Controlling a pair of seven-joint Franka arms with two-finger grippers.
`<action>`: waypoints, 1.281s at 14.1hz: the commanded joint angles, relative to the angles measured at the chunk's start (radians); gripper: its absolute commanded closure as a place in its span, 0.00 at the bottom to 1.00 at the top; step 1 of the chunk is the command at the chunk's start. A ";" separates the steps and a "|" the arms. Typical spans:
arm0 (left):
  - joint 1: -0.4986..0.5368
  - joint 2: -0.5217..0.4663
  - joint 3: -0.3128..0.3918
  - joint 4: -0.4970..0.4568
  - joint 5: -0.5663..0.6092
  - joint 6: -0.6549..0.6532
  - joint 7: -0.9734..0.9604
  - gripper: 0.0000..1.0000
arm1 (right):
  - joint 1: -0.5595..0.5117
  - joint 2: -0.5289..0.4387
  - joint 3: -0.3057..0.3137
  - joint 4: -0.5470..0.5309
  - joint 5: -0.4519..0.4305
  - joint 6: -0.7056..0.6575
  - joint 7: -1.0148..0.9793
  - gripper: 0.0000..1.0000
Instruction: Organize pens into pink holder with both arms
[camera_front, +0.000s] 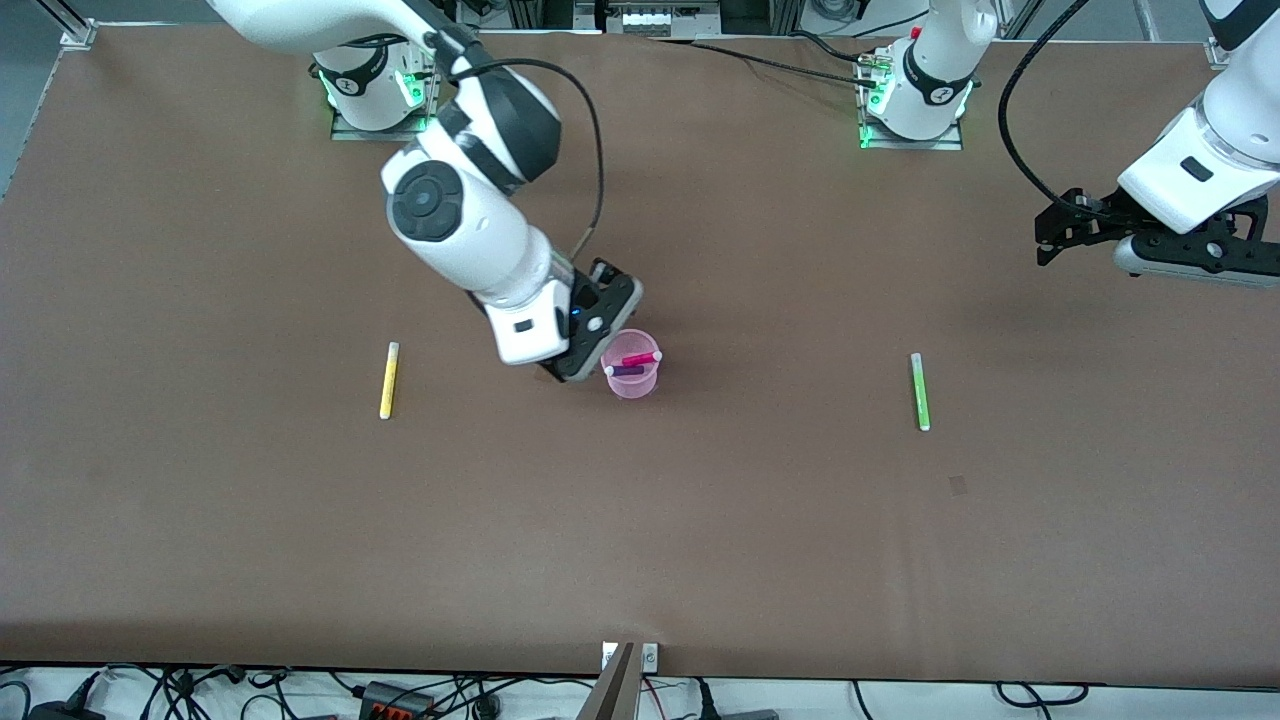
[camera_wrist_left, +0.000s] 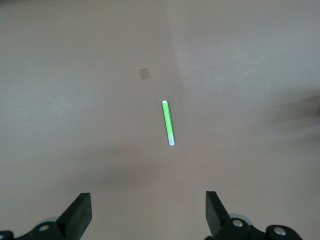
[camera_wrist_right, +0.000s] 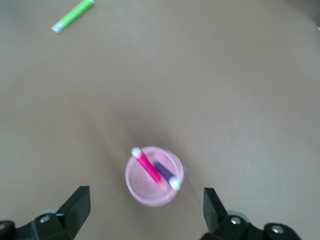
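Note:
The pink holder (camera_front: 632, 366) stands mid-table with the magenta pen (camera_front: 641, 358) and the purple pen (camera_front: 626, 371) leaning in it; it also shows in the right wrist view (camera_wrist_right: 154, 176). My right gripper (camera_front: 590, 335) is open and empty, up beside the holder on the right arm's side. The yellow pen (camera_front: 388, 380) lies toward the right arm's end. The green pen (camera_front: 920, 391) lies toward the left arm's end and shows in the left wrist view (camera_wrist_left: 168, 123). My left gripper (camera_front: 1060, 232) is open and empty, high over the left arm's end.
A small darker patch (camera_front: 958, 485) marks the brown table nearer the front camera than the green pen. Cables and a power strip (camera_front: 395, 697) run along the table's front edge. The arm bases (camera_front: 912, 100) stand at the back edge.

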 joint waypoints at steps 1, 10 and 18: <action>0.000 0.003 -0.002 0.021 -0.009 -0.021 -0.005 0.00 | -0.062 -0.015 0.004 0.005 -0.007 -0.100 0.117 0.00; 0.000 0.003 -0.002 0.022 -0.009 -0.021 -0.005 0.00 | -0.263 -0.107 -0.077 0.007 -0.013 -0.494 0.356 0.00; 0.000 0.003 -0.001 0.021 -0.009 -0.021 -0.005 0.00 | -0.305 -0.204 -0.269 0.074 -0.088 -0.556 0.346 0.00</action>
